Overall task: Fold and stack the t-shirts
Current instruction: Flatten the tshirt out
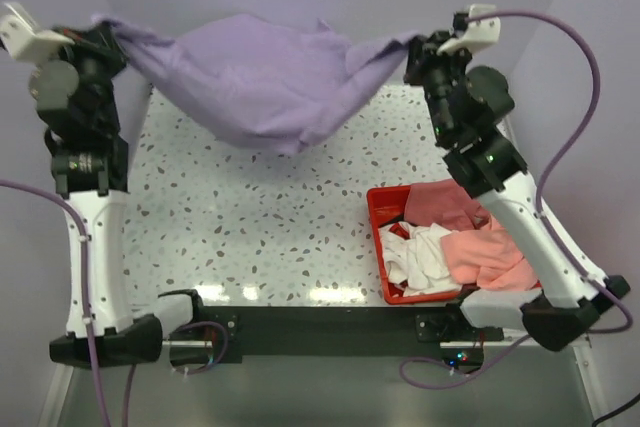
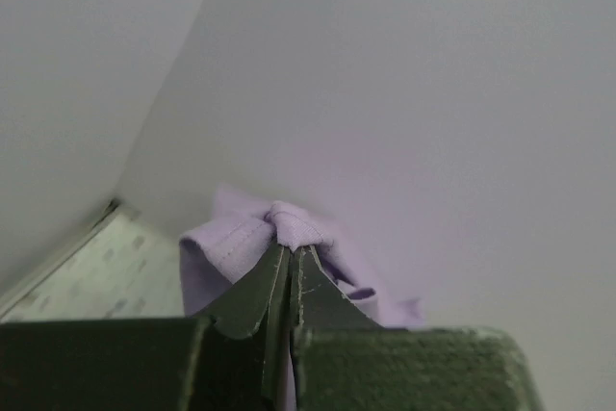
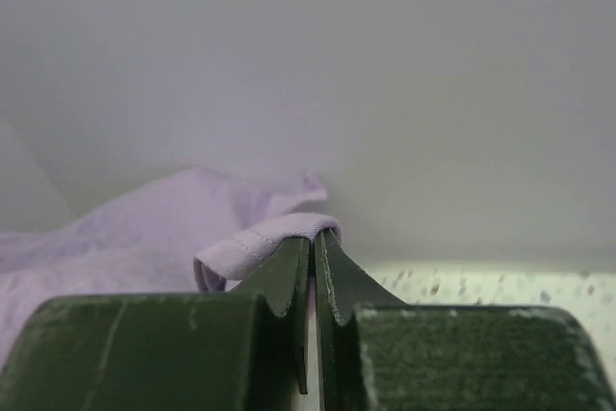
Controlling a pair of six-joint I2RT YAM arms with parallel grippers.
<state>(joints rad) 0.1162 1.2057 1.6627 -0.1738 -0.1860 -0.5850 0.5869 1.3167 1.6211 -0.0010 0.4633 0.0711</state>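
Note:
A lavender purple t-shirt [image 1: 255, 77] hangs stretched in the air over the far half of the table, sagging in the middle. My left gripper [image 1: 108, 35] is shut on its left end, where the fabric [image 2: 279, 228] bunches at the fingertips [image 2: 294, 249]. At the right end my right gripper [image 1: 415, 47] is shut on a hem edge [image 3: 265, 243] that folds over the fingertips [image 3: 315, 236]. Salmon pink [image 1: 490, 252], dusty rose [image 1: 445, 202] and white [image 1: 420, 257] t-shirts lie crumpled together in the bin.
A red plastic bin [image 1: 378, 237] stands at the near right of the speckled table [image 1: 250, 217], partly under my right arm. Pale walls close in the back and sides. The arm bases sit along the near edge.

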